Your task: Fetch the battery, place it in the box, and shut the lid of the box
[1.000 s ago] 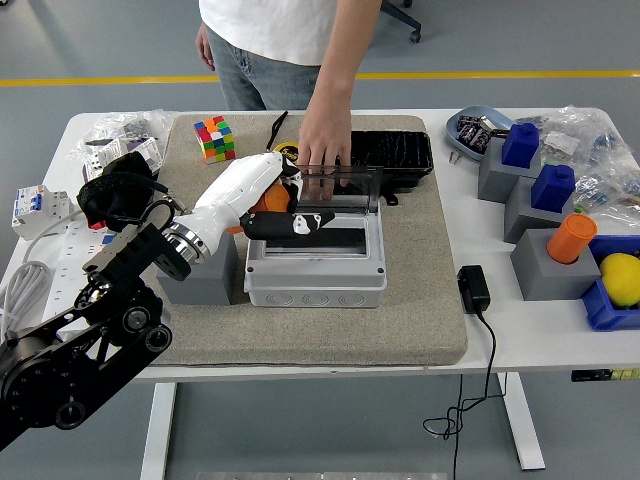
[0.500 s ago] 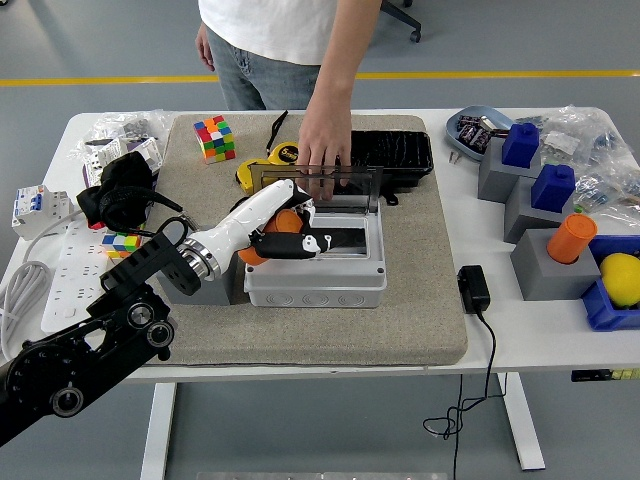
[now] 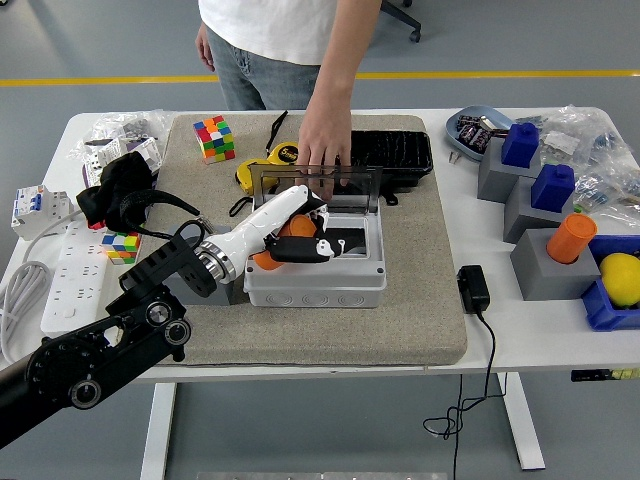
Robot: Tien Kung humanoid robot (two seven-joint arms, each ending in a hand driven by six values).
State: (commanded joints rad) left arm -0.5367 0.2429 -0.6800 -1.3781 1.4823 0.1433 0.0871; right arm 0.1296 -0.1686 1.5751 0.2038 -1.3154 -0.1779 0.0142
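Battery (image 3: 290, 228), an orange cylinder, sits gripped in the left hand (image 3: 300, 232) over the open grey plastic box (image 3: 315, 280); a person's hand (image 3: 325, 145) steadies its clear upright lid (image 3: 312, 182).

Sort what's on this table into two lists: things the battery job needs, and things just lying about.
Job things:
- left hand over the open box
- grey box
- its clear lid, held up by a person's hand
- battery in the left hand

Lying about:
- colour cube
- tape measure
- black tray
- power strip
- other orange cylinder
- blue blocks
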